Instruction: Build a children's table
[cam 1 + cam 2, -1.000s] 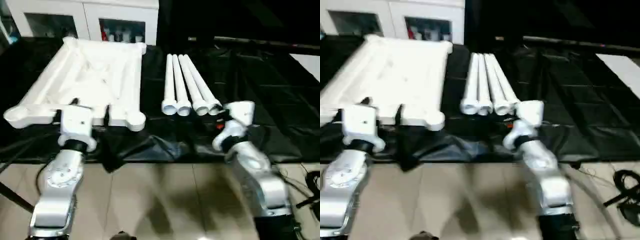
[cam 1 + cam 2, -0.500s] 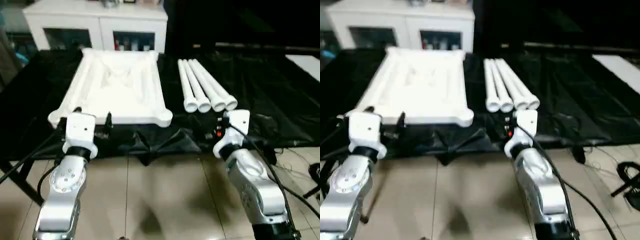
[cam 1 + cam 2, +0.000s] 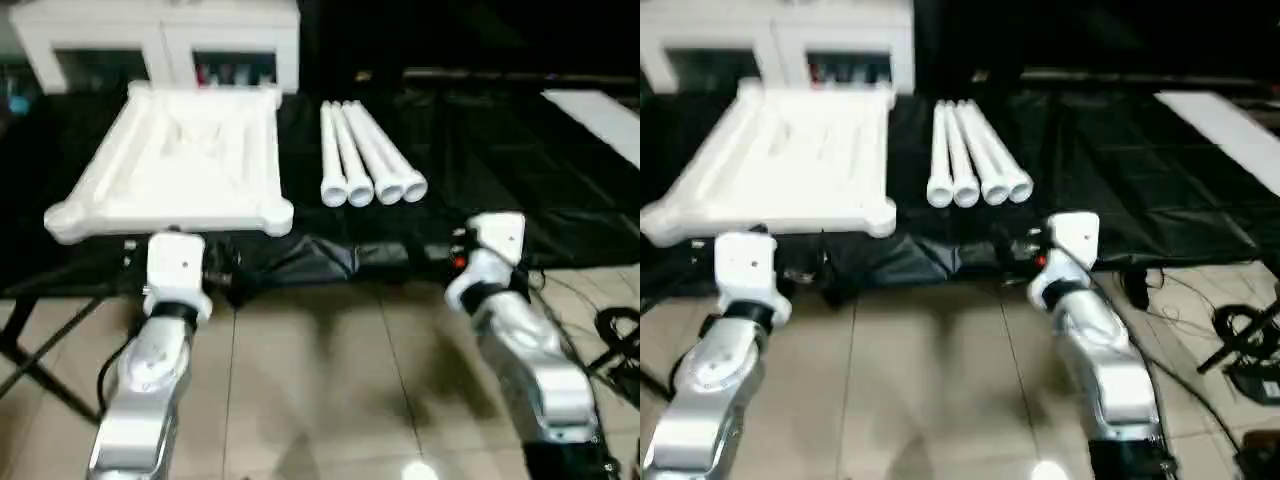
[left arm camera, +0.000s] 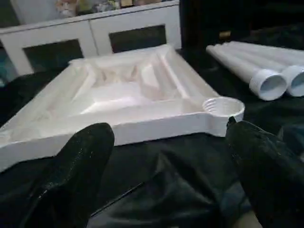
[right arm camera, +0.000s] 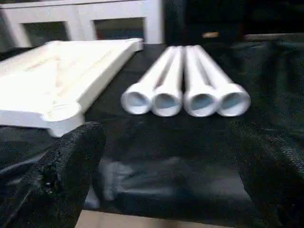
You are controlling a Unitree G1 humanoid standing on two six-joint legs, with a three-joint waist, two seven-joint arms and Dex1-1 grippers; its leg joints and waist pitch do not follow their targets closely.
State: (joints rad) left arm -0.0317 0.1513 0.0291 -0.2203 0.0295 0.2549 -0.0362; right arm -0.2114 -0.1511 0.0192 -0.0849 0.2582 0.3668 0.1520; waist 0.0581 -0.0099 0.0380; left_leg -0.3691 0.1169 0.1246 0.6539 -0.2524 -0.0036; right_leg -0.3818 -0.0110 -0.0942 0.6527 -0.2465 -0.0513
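Tabletop (image 3: 175, 160) lies underside up on the black cloth (image 3: 500, 170), just ahead of the left gripper (image 4: 161, 175), near socket corner (image 4: 223, 107) beyond its right finger (image 4: 266, 166). Four legs (image 5: 185, 90) lie side by side ahead of the right gripper (image 5: 166, 175). Both grippers wide open, holding nothing.

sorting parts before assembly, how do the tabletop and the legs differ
The tabletop is one flat rectangular slab, lying underside up with ribs and corner sockets showing; the legs are four round tubes, side by side to its right, open ends toward the robot. Both are white and rest on the black cloth.
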